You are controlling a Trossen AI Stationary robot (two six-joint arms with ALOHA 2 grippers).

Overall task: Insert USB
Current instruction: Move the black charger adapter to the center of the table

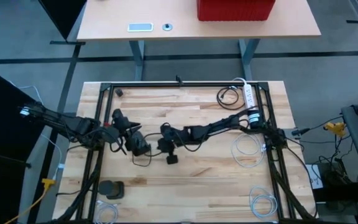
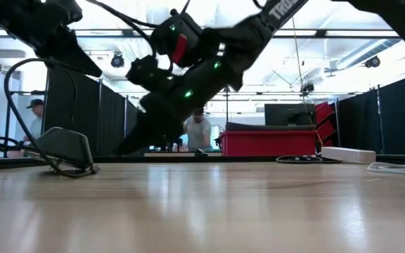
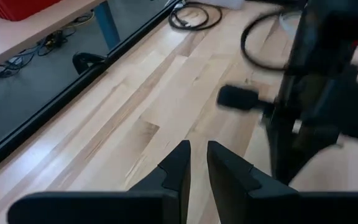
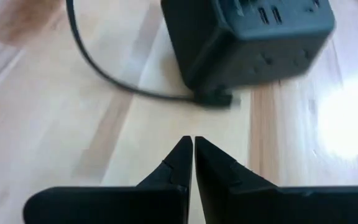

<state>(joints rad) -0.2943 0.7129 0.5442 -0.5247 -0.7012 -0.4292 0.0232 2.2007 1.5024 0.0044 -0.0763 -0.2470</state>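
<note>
A black charger block with USB ports on its face stands on the wooden table; in the high view the block is at mid-table. A black cable curves along the table, and its plug end lies flat beside the block's base. My right gripper is shut and empty a short way in front of the plug, above the wood. My left gripper hovers left of the block, its fingers a narrow gap apart with nothing between them. In the high view my left gripper faces my right gripper.
A white power strip and a coiled black cable lie at the far right. White cable coils sit on the right side, and a dark object lies near the front left. A black frame rims the table. People stand beyond it.
</note>
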